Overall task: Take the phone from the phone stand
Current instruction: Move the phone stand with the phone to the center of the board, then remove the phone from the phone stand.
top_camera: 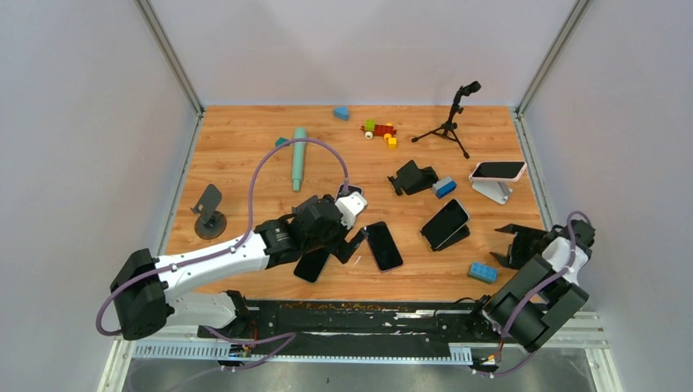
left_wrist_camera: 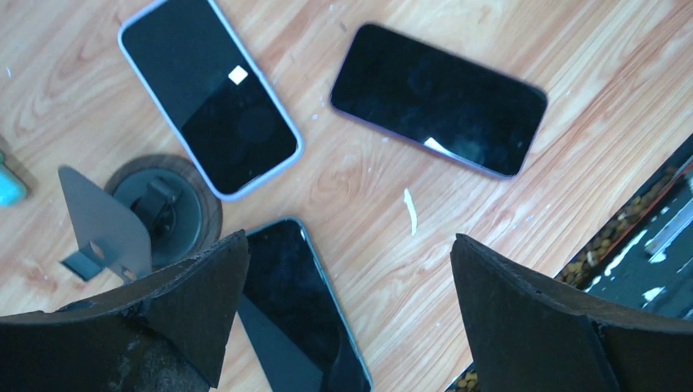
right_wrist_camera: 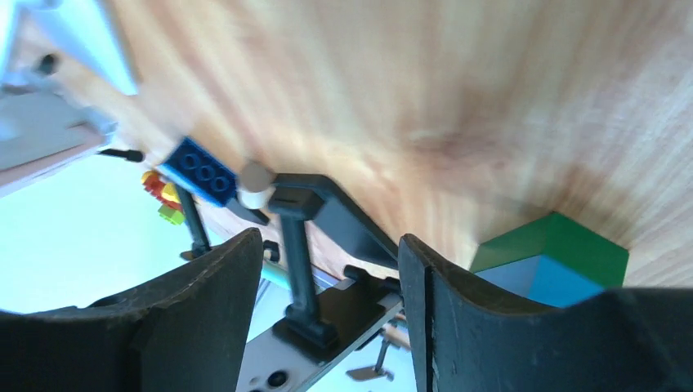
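Observation:
A dark phone (top_camera: 445, 222) leans on a low black stand at centre right. A pink-cased phone (top_camera: 498, 170) lies on a white stand (top_camera: 494, 191) behind it. My left gripper (top_camera: 350, 242) is open and empty, low over flat phones at the table's middle. In the left wrist view the left gripper (left_wrist_camera: 351, 245) hangs over bare wood, with a dark phone (left_wrist_camera: 302, 302) by its left finger. My right gripper (top_camera: 515, 245) is open and empty near the right edge. In the right wrist view the right gripper (right_wrist_camera: 331, 245) frames a stand-mounted phone (right_wrist_camera: 327, 335) farther off.
Two phones lie flat by the left gripper (top_camera: 311, 263) (top_camera: 383, 245). The left wrist view shows one more flat phone (left_wrist_camera: 208, 94) (left_wrist_camera: 439, 98) and an empty round-based stand (left_wrist_camera: 155, 208). Another empty stand (top_camera: 209, 211), a folded black stand (top_camera: 413, 177), a tripod (top_camera: 448, 122), blue bricks (top_camera: 482, 272) and a teal cylinder (top_camera: 299, 157) also lie about.

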Controlling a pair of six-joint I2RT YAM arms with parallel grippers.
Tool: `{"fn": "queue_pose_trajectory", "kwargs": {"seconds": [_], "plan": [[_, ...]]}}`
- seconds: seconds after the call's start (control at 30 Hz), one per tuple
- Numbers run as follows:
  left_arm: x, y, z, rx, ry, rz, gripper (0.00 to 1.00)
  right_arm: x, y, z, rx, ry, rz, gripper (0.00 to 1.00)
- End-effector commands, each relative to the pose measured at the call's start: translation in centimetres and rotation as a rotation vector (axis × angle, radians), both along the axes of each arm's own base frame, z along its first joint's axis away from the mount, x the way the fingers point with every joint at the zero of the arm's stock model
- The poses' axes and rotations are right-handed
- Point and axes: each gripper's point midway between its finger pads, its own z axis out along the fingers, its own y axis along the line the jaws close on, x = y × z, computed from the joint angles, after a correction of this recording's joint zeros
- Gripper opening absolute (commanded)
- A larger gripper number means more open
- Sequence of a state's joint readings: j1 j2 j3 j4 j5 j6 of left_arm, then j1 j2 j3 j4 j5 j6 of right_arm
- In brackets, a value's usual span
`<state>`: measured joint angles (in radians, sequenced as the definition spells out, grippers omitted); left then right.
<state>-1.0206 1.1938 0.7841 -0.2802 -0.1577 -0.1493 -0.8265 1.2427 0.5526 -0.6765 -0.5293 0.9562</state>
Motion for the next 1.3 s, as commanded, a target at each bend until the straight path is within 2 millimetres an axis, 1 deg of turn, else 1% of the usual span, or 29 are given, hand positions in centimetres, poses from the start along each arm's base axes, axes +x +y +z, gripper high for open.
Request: {"fn": "queue_pose_trajectory", "kwargs": {"seconds": [0.0, 0.07, 0.13, 0.17, 0.23, 0.3, 0.33, 0.4, 0.47, 0.5, 0.53, 0.63, 0.7, 0.77, 0.8, 0.87, 0.9, 0.93, 1.0, 1.03, 1.07, 1.13, 1.17, 1.27], "plan": [[1.3, -3.2, 4.1, -0.112, -0.058, -0.038, 1.0, 0.8, -4.0, 5.5, -0.281, -0.073, 0.088, 0.61], [1.6, -4.1, 5.1, -0.131, -0.067, -0.054, 1.0, 0.8, -5.7, 7.7, -0.412, -0.08, 0.111, 0.61], [2.1, -5.3, 6.4, -0.168, -0.088, -0.069, 1.0, 1.0, -6.9, 10.4, -0.547, -0.115, 0.14, 0.6], [2.2, -5.6, 6.6, -0.178, -0.094, -0.074, 1.0, 1.1, -7.6, 11.9, -0.617, -0.135, 0.155, 0.6], [2.5, -6.6, 7.3, -0.217, -0.112, -0.088, 1.0, 1.3, -7.6, 14.2, -0.723, -0.194, 0.238, 0.6], [2.7, -7.8, 7.7, -0.257, -0.124, -0.111, 1.0, 2.3, -6.1, 16.3, -0.809, -0.296, 0.369, 0.6], [2.8, -8.8, 7.9, -0.283, -0.129, -0.131, 1.0, 2.8, -5.2, 17.4, -0.862, -0.356, 0.43, 0.6], [3.1, -10.2, 7.7, -0.306, -0.125, -0.155, 1.0, 3.1, -3.4, 18.5, -0.953, -0.409, 0.528, 0.62], [3.3, -11.4, 7.4, -0.316, -0.106, -0.174, 1.0, 3.1, -2.2, 19.4, -1.038, -0.44, 0.602, 0.63], [3.3, -12.0, 6.6, -0.307, -0.085, -0.184, 1.0, 3.1, -1.9, 19.9, -1.075, -0.441, 0.634, 0.63], [3.4, -12.6, 7.1, -0.323, -0.079, -0.187, 1.0, 3.1, -1.5, 20.2, -1.103, -0.438, 0.676, 0.65], [3.6, -14.1, 6.9, -0.353, -0.051, -0.2, 1.0, 3.4, 0.7, 20.9, -1.153, -0.452, 0.838, 0.7], [3.7, -14.7, 6.9, -0.381, -0.048, -0.196, 1.0, 3.4, 2.1, 21.5, -1.168, -0.471, 0.919, 0.7], [4.0, -15.4, 7.1, -0.405, -0.046, -0.19, 1.0, 3.0, 3.0, 22.6, -1.194, -0.5, 0.964, 0.7], [4.0, -15.6, 7.0, -0.412, -0.042, -0.191, 1.0, 2.9, 3.9, 23.3, -1.202, -0.535, 0.987, 0.7], [3.8, -16.7, 7.2, -0.444, -0.034, -0.232, 1.0, 2.5, 5.4, 25.0, -1.195, -0.631, 0.998, 0.71], [3.6, -17.1, 7.4, -0.456, -0.037, -0.255, 1.0, 2.3, 6.2, 25.5, -1.168, -0.67, 0.994, 0.71], [2.9, -17.7, 7.5, -0.471, -0.029, -0.302, 1.0, 2.0, 7.1, 26.2, -1.139, -0.719, 0.991, 0.71], [2.2, -19.1, 7.9, -0.507, -0.078, -0.362, 1.0, 1.0, 9.0, 27.6, -1.083, -0.821, 0.985, 0.71], [2.1, -19.4, 7.9, -0.512, -0.101, -0.378, 1.0, 0.6, 9.8, 28.2, -1.052, -0.856, 0.975, 0.71], [1.8, -20.0, 7.8, -0.529, -0.115, -0.391, 1.0, 0.2, 10.2, 28.6, -1.036, -0.876, 0.97, 0.71], [1.9, -20.9, 7.7, -0.565, -0.118, -0.392, 1.0, -0.7, 10.6, 29.1, -1.022, -0.876, 0.963, 0.7], [1.9, -21.2, 7.7, -0.582, -0.109, -0.386, 1.0, -1.0, 10.4, 29.4, -1.03, -0.865, 0.944, 0.7], [2.3, -22.0, 7.7, -0.632, -0.162, -0.362, 1.0, -2.2, 10.3, 30.0, -1.034, -0.848, 0.889, 0.69]]}}
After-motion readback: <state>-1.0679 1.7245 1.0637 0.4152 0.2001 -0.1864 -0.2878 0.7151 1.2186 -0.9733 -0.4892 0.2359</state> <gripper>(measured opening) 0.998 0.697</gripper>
